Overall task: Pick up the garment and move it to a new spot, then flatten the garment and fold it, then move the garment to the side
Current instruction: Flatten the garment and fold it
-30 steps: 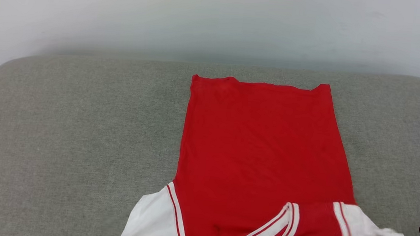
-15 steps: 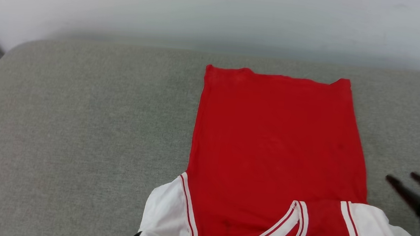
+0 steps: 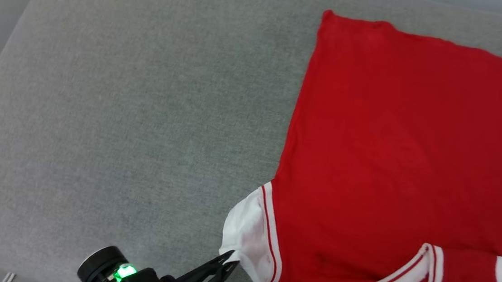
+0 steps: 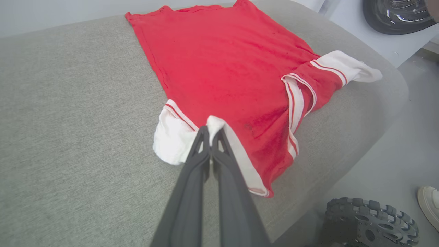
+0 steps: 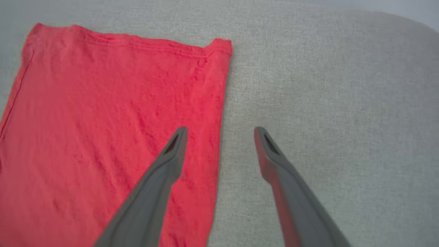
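Observation:
The garment (image 3: 396, 140), a red jersey with white sleeves and striped trim, lies spread plain side up on a grey cushioned surface (image 3: 122, 102). My left gripper (image 3: 232, 258) is shut on the edge of the white left sleeve (image 3: 245, 231) near the front; the left wrist view shows the pinch (image 4: 210, 132) with the sleeve fabric (image 4: 171, 137) bunched around the tips. My right gripper (image 5: 221, 135) hangs open above the garment's right edge (image 5: 209, 113), with nothing between its fingers. The other white sleeve (image 4: 346, 67) lies free on the cushion.
The cushion's rounded front edge (image 4: 363, 144) drops to a pale floor. A black wheel (image 4: 370, 223) and a white shoe (image 4: 428, 202) are down there. Bare grey cushion stretches left of the garment.
The head camera has swung left and down. My right gripper has opened, let go of the right white sleeve and lifted away; the left gripper keeps its hold on the left sleeve.

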Motion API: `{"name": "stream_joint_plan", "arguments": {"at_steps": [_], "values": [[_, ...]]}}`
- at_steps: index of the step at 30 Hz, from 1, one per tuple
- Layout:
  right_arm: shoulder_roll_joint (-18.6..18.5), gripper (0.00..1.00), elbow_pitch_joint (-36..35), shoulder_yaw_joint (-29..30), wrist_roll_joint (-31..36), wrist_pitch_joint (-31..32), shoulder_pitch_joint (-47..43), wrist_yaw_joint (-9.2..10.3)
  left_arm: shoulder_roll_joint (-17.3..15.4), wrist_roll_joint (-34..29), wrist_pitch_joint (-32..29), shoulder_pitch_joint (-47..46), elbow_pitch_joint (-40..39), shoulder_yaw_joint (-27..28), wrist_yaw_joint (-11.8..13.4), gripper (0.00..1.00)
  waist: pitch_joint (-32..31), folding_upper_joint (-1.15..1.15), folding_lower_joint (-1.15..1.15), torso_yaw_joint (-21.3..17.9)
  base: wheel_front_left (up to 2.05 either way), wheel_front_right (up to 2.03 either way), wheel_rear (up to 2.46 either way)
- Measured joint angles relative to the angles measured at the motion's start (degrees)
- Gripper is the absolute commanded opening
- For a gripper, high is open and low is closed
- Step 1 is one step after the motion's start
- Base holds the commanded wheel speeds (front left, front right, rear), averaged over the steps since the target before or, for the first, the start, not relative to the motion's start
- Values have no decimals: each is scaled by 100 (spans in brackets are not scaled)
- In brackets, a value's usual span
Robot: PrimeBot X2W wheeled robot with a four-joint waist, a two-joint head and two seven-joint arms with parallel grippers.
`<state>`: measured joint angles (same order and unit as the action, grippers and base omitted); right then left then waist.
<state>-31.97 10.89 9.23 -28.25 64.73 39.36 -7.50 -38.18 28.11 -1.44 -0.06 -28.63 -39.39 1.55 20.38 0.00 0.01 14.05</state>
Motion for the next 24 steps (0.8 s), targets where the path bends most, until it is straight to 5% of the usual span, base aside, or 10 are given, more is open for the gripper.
{"name": "stream_joint_plan", "arguments": {"at_steps": [11, 21, 22, 23, 24], "values": [[122, 100, 396, 806, 1365, 989, 1167, 0, 304, -227, -92, -647, -210, -211, -257, 0, 1045, 0, 0, 1035, 0, 0, 0], [-1, 100, 348, 1117, 1717, 1259, 1282, 0, 430, -222, 12, -822, -200, -237, -315, 0, 1504, 0, -1, 1559, 0, 0, 0], [-5, 76, 330, 1127, 1744, 1289, 1266, 0, 435, -222, 23, -822, -183, -243, -315, 0, 1515, 0, -1, 1576, 0, 0, 0], [-21, 18, 291, 1112, 1773, 1294, 1233, 0, 435, -222, 44, -822, -164, -244, -316, 0, 1518, 0, -1, 1583, 0, 0, 0], [-31, 0, 261, 1096, 1774, 1293, 1198, 0, 435, -221, 64, -822, -144, -244, -315, 0, 1514, 0, -1, 1583, 0, 0, 0]]}}
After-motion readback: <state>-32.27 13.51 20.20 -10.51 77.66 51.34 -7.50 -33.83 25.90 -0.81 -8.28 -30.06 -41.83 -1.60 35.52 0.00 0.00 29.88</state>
